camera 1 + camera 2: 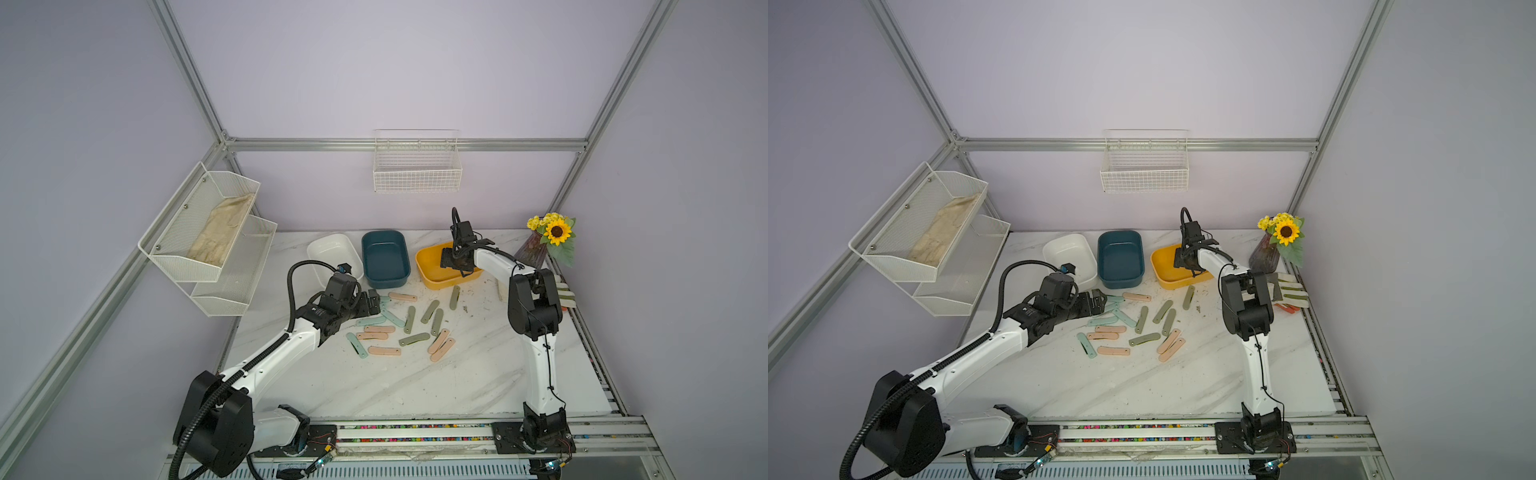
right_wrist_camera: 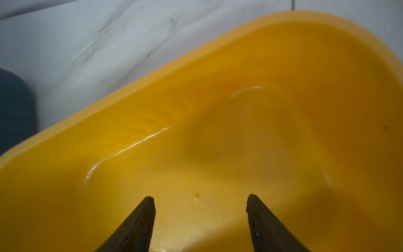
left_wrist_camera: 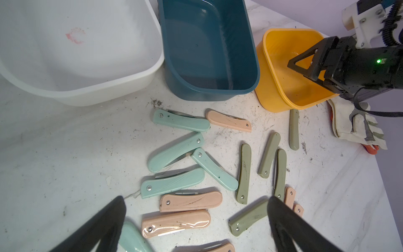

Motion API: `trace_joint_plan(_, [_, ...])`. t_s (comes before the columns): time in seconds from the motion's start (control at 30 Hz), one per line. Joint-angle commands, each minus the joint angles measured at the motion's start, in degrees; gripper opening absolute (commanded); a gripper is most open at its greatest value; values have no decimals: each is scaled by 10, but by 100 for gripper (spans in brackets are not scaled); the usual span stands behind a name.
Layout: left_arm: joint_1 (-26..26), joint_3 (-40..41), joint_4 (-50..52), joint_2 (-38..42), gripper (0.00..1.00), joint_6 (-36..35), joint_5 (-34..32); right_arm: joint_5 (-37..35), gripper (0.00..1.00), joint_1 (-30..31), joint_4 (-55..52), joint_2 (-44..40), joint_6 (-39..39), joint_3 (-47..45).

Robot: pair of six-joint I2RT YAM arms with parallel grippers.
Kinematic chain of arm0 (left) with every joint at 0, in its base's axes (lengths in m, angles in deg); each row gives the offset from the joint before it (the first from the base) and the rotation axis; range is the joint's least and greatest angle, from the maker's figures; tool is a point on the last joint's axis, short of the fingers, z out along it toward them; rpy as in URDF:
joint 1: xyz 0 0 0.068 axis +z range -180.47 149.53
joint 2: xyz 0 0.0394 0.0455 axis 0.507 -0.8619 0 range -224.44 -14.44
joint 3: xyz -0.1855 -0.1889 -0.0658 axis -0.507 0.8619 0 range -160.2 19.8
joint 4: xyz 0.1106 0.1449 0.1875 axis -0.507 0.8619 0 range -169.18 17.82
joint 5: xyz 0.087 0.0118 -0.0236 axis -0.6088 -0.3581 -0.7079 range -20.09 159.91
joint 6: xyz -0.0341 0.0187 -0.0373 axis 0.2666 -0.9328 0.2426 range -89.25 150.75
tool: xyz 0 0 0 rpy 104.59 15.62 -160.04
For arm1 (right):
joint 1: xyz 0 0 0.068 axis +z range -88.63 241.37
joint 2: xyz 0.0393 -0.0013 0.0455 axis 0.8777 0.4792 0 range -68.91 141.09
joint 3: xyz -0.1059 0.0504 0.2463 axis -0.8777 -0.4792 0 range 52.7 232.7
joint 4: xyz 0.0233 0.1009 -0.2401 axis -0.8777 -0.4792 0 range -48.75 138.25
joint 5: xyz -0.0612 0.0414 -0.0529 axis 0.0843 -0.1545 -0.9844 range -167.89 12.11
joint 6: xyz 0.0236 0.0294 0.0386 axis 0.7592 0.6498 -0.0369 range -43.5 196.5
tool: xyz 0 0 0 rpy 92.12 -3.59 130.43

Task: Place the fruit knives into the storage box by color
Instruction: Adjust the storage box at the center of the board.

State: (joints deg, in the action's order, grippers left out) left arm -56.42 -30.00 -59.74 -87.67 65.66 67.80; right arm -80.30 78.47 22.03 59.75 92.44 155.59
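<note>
Pale lilac walls point(image 1: 374, 62) and aluminium rails point(image 1: 407, 144) enclose a white marble table point(image 1: 395, 390). A wire basket point(image 1: 417, 178) hangs at the back, a mesh shelf point(image 1: 174, 232) holding cloth point(image 1: 222, 232) at left, a vase point(image 1: 530, 252) of sunflowers point(image 1: 557, 231) far right.

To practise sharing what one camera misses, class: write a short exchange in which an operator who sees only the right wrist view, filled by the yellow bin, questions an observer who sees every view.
Operator: I see only the yellow bin under my open right gripper. Where are the fruit knives?
Observer: Scattered on the table, in front of the white bin, the blue bin and yours.
Operator: What about the left gripper?
Observer: Open and empty, hovering over the mint knives.
</note>
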Motion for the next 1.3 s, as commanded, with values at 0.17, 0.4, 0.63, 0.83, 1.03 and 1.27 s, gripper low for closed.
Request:
trace_joint_plan(0.17, [-3,-54,-3,3,100,9,-1,6,70,2,1,-76,3,-50])
trace_joint_plan(0.4, [-4,-48,-3,8,100,11,-5,32,70,2,17,-97,11,-80])
trace_joint_plan(0.63, [-4,-45,0,12,100,11,-11,47,68,3,30,-109,19,-114])
trace_joint_plan(0.83, [-4,-48,0,11,100,10,-16,57,68,2,31,-126,19,-128])
trace_joint_plan(1.03, [-4,-53,6,5,100,9,-18,47,69,4,37,-186,31,-128])
trace_joint_plan(1.27, [-4,-45,9,20,100,19,-13,42,69,18,27,-287,42,-184])
